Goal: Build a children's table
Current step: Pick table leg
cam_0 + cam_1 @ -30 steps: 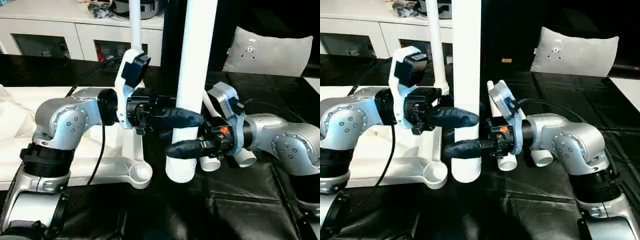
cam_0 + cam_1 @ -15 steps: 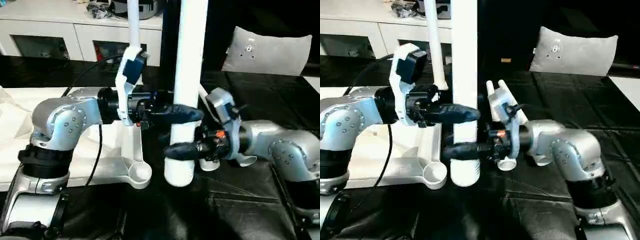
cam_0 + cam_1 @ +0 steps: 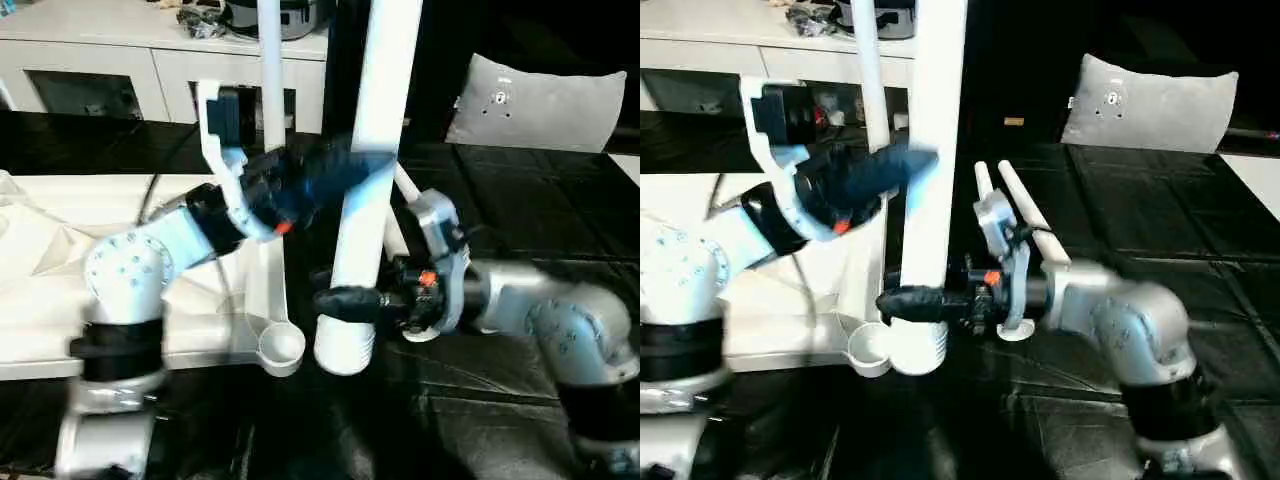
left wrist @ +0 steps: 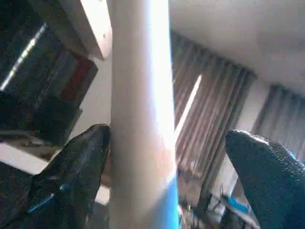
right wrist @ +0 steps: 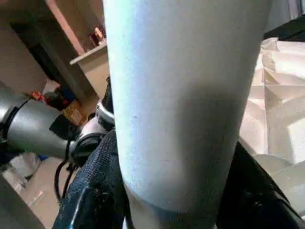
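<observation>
A: What has changed since a second ago?

B: The left hand [image 3: 330, 175] has let go of the upright leg [image 3: 365, 200] and swung higher along it. A second ago its fingers wrapped the leg just above the right hand; now they stand wide apart. In the left wrist view one finger [image 4: 81, 167] lies against the leg and the other is well clear of it.

A: And the right hand?

B: The right hand [image 3: 345, 300] still grips that leg low down, just above its ribbed foot, fingers closed around it from both sides. The leg leans a little now, and its foot hangs just beside the tabletop's corner socket [image 3: 280, 348].

A: Where is the tabletop?

B: The tabletop [image 3: 40, 310] lies flat on the black bench [image 3: 470, 420], to the robot's left. The left arm covers much of it.

A: What is hard to make out?

B: The left hand is smeared by motion, so its fingertips are indistinct in the head views. The held leg's top is cut off by the frame. I cannot tell whether its foot touches the bench.

A: How many legs do you count?

B: Four: the held one, a thin one [image 3: 270, 70] standing upright at the tabletop's far side, and two lying side by side [image 3: 1025, 215] on the bench behind the right hand. One tabletop, and one grey pillow-like bag [image 3: 545, 105] at the back.
</observation>
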Tool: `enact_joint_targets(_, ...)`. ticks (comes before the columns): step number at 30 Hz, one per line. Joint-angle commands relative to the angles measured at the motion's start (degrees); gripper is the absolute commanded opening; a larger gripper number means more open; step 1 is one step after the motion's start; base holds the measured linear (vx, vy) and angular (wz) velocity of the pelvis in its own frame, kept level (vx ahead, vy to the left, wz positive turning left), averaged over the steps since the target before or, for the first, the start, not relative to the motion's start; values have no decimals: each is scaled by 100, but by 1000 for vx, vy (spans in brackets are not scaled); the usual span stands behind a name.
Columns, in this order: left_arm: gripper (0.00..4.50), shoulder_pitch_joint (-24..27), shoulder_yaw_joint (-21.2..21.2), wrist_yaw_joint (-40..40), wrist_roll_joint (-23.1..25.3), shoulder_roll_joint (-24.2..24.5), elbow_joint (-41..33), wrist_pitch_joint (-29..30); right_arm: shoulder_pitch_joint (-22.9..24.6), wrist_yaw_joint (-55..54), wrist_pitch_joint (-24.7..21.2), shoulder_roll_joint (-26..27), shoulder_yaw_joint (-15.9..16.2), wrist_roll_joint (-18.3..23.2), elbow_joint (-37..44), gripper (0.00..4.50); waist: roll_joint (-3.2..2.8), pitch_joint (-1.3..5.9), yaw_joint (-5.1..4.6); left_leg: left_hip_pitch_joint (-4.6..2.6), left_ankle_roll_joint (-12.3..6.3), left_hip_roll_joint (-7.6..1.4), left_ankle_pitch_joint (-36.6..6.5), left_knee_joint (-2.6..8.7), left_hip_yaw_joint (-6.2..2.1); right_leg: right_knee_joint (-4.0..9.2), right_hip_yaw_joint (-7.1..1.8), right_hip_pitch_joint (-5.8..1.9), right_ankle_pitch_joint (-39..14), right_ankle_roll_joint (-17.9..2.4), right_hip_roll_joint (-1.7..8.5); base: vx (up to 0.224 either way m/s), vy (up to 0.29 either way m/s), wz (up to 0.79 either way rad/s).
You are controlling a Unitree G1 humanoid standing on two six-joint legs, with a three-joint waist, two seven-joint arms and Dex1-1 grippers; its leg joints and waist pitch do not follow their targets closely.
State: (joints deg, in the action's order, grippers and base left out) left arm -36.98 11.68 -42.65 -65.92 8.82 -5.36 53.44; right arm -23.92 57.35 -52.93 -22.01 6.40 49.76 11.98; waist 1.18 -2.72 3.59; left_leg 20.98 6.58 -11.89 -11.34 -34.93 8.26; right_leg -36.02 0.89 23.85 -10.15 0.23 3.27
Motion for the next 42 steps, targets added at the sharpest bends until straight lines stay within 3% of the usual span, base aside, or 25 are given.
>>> enact_joint_targets(1, 431, 57, 239, 569, -159, -231, -89, -180, 67, -304, 138, 160, -289, 153, 243, 191, -51, 351, 15, 16, 54, 33, -811, 386, 113, 475, -96, -367, -1455, -977, 205, 0, 0, 0)
enact_joint_targets(5, 431, 198, 686, 1590, 106, -584, -124, -698, 163, -994, 337, 510, -359, -138, 329, 191, -64, 347, -23, 17, 87, 41, -855, 392, 101, 511, -85, -356, -1638, -849, 190, 0, 0, 0)
enact_joint_targets(8, 431, 260, 788, 1941, 347, -593, -144, -860, 176, -1196, 493, 568, -294, -381, 353, 191, -77, 343, -38, 14, 118, 27, -860, 405, 89, 511, -90, -345, -1632, -719, 183, 0, 0, 0)
enact_joint_targets(9, 431, 327, 792, 2218, 683, -511, -147, -984, 181, -1399, 821, 642, -208, -738, 316, 191, -50, 347, -40, 8, 117, 34, -887, 404, 96, 522, -91, -344, -1686, -680, 182, 0, 0, 0)
enact_joint_targets(11, 431, 327, 792, 2218, 683, -511, -147, -984, 181, -1399, 821, 642, -208, -738, 316, 191, -73, 341, -52, 13, 144, 27, -895, 417, 89, 516, -92, -331, -1699, -634, 182, 0, 0, 0)
enact_joint_targets(12, 431, 447, 518, 2496, 1431, -180, -134, -1035, 193, -1730, 1299, 794, -73, -1253, 239, 191, -55, 346, -46, 8, 157, 15, -835, 423, 83, 493, -95, -316, -1581, -610, 185, 0, 0, 0)
enact_joint_targets(13, 431, 471, 432, 2535, 1598, -93, -132, -1036, 198, -1788, 1401, 830, -38, -1356, 227, 191, -20, 347, -52, 17, 145, 12, -837, 429, 83, 501, -94, -316, -1592, -566, 187, 0, 0, 0)
enact_joint_targets(14, 431, 533, -64, 2566, 2245, 312, -172, -970, 228, -1973, 1810, 929, 197, -1805, 181, 191, -33, 352, -43, 11, 160, 15, -827, 432, 75, 480, -96, -304, -1629, -460, 194, 0, 0, 0)
enact_joint_targets(15, 431, 539, -245, 2529, 2356, 431, -232, -943, 236, -2048, 1942, 965, 303, -1953, 149, 191, -51, 350, -64, 1, 175, 18, -836, 429, 82, 480, -106, -292, -1653, -417, 193, 0, 0, 0)
enact_joint_targets(18, 431, 477, -491, 2531, 2386, 501, -377, -896, 221, -2244, 2195, 952, 552, -2320, -26, 190, -95, 368, -38, -37, 253, 9, -713, 414, 95, 428, -125, -283, -993, -717, 185, 0, 0, 0)
enact_joint_targets(20, 431, 420, -732, 2448, 2455, 571, -513, -870, 213, -2365, 2459, 882, 786, -2719, -216, 190, -89, 364, -38, -7, 287, 17, -719, 424, 94, 398, -115, -311, -797, -832, 187, 0, 0, 0)
enact_joint_targets(22, 431, 408, -817, 2399, 2502, 593, -565, -861, 225, -2382, 2552, 883, 856, -2845, -268, 190, -52, 366, -50, 18, 252, 35, -676, 416, 102, 380, -120, -350, -604, -890, 184, 0, 0, 0)
enact_joint_targets(27, 431, 332, -977, 2170, 2515, 702, -826, -787, 285, -2413, 2795, 1015, 894, -3050, -373, 190, -51, 340, -83, 23, 217, 40, -860, 426, 109, 439, -129, -339, -1150, -742, 197, 0, 0, 0)
enact_joint_targets(30, 431, 328, -1080, 2151, 2576, 783, -1045, -751, 292, -2513, 2932, 1028, 884, -3164, -483, 190, -51, 339, -114, 16, 219, 30, -898, 428, 105, 435, -127, -322, -1201, -740, 188, 0, 0, 0)
enact_joint_targets(31, 431, 362, -1177, 2119, 2571, 832, -1219, -731, 303, -2537, 2955, 1015, 879, -3180, -494, 190, 56, 338, -137, 24, 196, 24, -892, 427, 118, 446, -127, -329, -1228, -720, 181, 0, 0, 0)
enact_joint_targets(32, 431, 387, -1244, 2093, 2565, 863, -1335, -720, 311, -2548, 2968, 1007, 877, -3189, -498, 190, -4, 332, -127, 30, 206, 29, -885, 433, 108, 430, -129, -332, -1307, -707, 193, 0, 0, 0)
enact_joint_targets(33, 431, 432, -1295, 2144, 2553, 870, -1468, -673, 328, -2575, 3000, 1012, 878, -3206, -522, 190, -26, 335, -144, 21, 215, 20, -885, 423, 111, 432, -131, -313, -1265, -708, 190, 0, 0, 0)
enact_joint_targets(34, 431, 508, -1345, 2266, 2510, 841, -1645, -554, 345, -2599, 3017, 1002, 884, -3240, -543, 190, -4, 330, -157, 24, 214, 20, -890, 423, 115, 432, -130, -314, -1236, -713, 182, 0, 0, 0)
enact_joint_targets(39, 431, 623, -1431, 2237, 2610, 893, -1779, -545, 414, -2618, 3062, 1052, 845, -3324, -551, 190, -10, 329, -169, 26, 190, 36, -951, 418, 116, 449, -128, -310, -1347, -662, 173, 0, 0, 0)
enact_joint_targets(42, 431, 831, -1167, 2406, 2782, 882, -1608, -758, 522, -2830, 3053, 1198, 707, -3257, -508, 190, -15, 334, -176, 31, 196, 38, -917, 417, 116, 450, -130, -306, -1293, -649, 170, 0, 0, 0)
